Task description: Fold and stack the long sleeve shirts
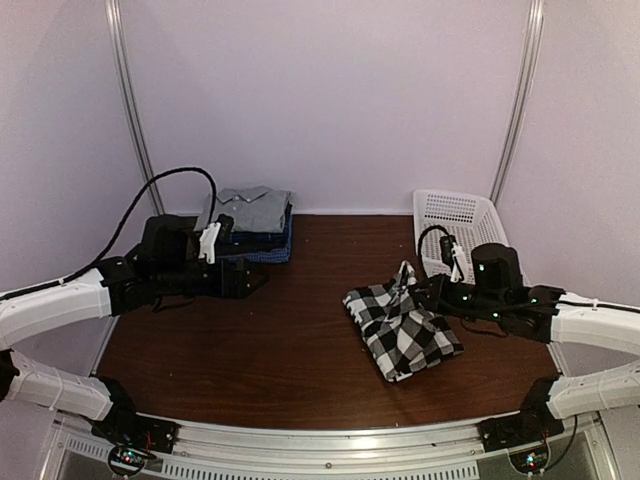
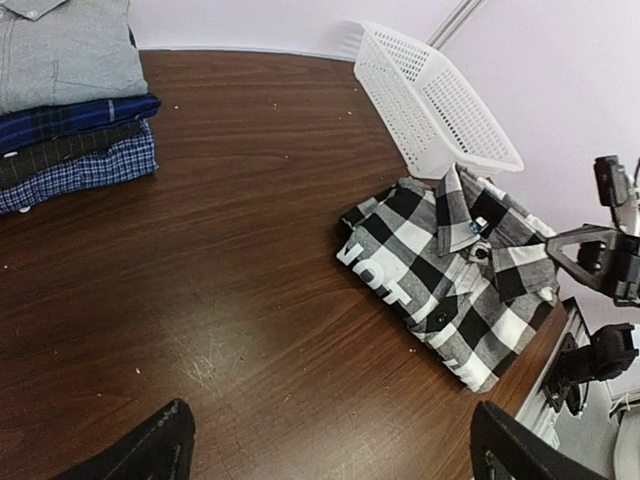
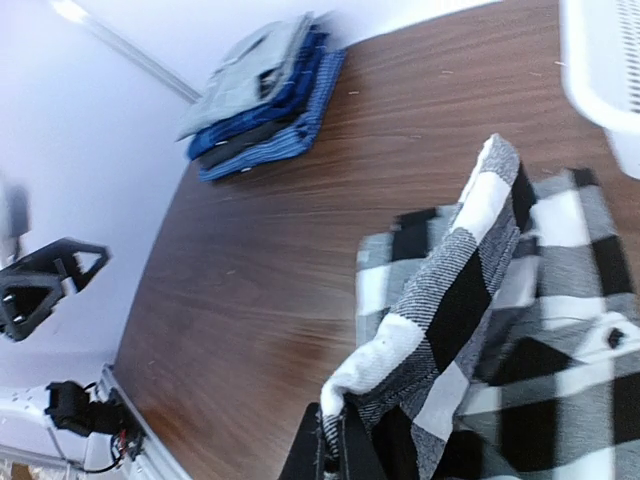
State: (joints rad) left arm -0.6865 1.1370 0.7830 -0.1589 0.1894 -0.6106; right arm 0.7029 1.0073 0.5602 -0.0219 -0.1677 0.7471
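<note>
A folded black-and-white check shirt (image 1: pixel 400 325) lies right of the table's middle; it also shows in the left wrist view (image 2: pixel 450 270). My right gripper (image 1: pixel 422 283) is shut on a raised fold of its cloth (image 3: pixel 455 300), lifting that part above the rest. A stack of folded shirts (image 1: pixel 250 225), plain grey on top of dark blue and blue-checked ones, sits at the back left, and shows in the left wrist view (image 2: pixel 70 100) and the right wrist view (image 3: pixel 260 95). My left gripper (image 1: pixel 255 280) is open and empty, hovering over bare table in front of the stack.
A white plastic lattice basket (image 1: pixel 455 225) stands at the back right, just behind the check shirt, also in the left wrist view (image 2: pixel 430 100). The wooden table (image 1: pixel 300 340) ends at a metal rail along the near edge.
</note>
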